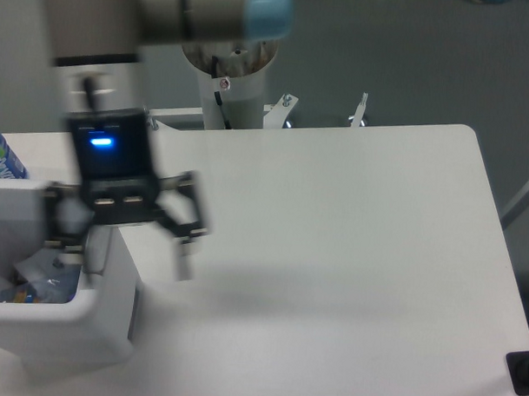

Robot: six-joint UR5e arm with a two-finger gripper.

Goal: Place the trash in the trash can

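The white trash can (60, 317) stands at the table's front left. Inside it lies pale crumpled trash: a translucent white wrapper (29, 270) and beside it a clear, bluish crushed piece that looks like the crushed bottle (60, 286). My gripper (124, 245) is blurred by motion. It hangs above the can's right rim, with its fingers spread wide and nothing between them. One finger (185, 247) is over the table to the right of the can, and the other is over the can's opening.
An uncrushed bottle with a blue-and-white label (0, 158) stands at the far left edge behind the can. The arm's base column (229, 84) rises behind the table's back edge. A dark object (523, 372) sits at the front right corner.
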